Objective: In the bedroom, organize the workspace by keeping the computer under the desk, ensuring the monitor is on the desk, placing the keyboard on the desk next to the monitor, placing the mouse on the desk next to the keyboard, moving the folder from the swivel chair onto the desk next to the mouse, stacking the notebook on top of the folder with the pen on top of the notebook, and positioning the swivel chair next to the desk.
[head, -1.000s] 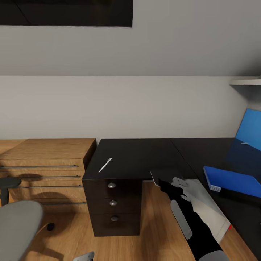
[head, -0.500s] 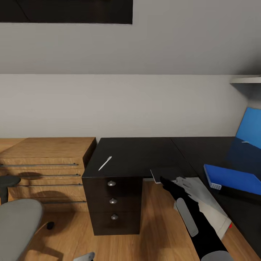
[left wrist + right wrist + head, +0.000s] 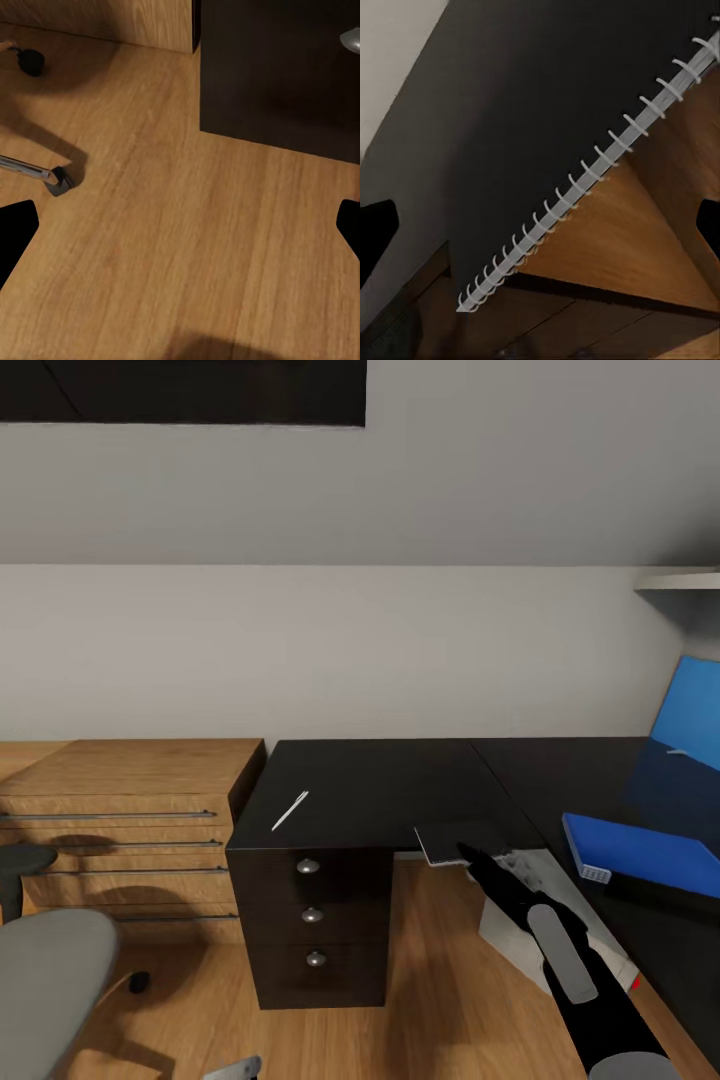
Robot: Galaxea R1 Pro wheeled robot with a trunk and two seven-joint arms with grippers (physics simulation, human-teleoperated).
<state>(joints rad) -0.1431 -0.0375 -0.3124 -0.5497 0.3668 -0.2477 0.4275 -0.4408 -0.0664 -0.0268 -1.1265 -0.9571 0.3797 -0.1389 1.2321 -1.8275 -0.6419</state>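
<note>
No writing can be read on anything. The notebook [image 3: 462, 841] overhangs the front edge of the black surface [image 3: 380, 785], with the right tool [image 3: 470, 854] at its near edge; grip cannot be told. The pen [image 3: 291, 811] lies near the left edge, the blue folder [image 3: 640, 848] far right. The left tool [image 3: 180, 225] hangs spread wide above open wooden floor [image 3: 172, 247]

The worktop [image 3: 380, 785] looks glossy black, with shiny metal knobs [image 3: 308, 869] on its drawers. The floor [image 3: 180, 247] and the drawer chest [image 3: 130, 790] are light wood with visible grain. The notebook [image 3: 525, 127] has a matt dark cover and a silver wire spiral. The folder [image 3: 640, 850] is smooth bright blue.
</note>
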